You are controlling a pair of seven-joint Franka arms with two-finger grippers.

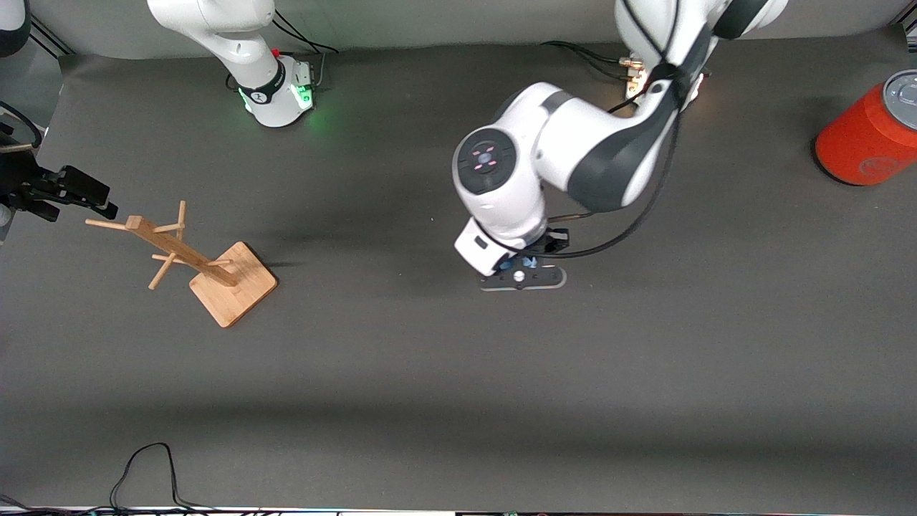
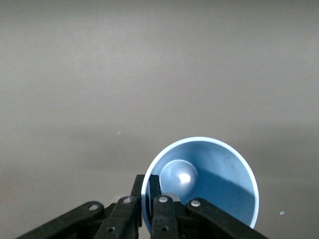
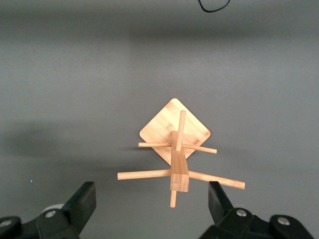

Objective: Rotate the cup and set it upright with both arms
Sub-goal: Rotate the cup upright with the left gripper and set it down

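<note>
The pale-blue cup (image 2: 214, 174) shows its open mouth and round bottom in the left wrist view. My left gripper (image 2: 151, 191) is shut on the cup's rim wall, one finger inside and one outside. In the front view this gripper (image 1: 525, 271) is high over the middle of the table, and only a sliver of the cup (image 1: 531, 262) shows under it. My right gripper (image 1: 93, 195) hangs open at the right arm's end of the table, above the wooden rack (image 3: 175, 149), with nothing between its fingers (image 3: 84, 201).
The wooden peg rack (image 1: 208, 261) stands on its square base toward the right arm's end. A large orange-red can with a grey lid (image 1: 870, 132) sits at the left arm's end. Black cables (image 1: 154, 473) lie at the table edge nearest the front camera.
</note>
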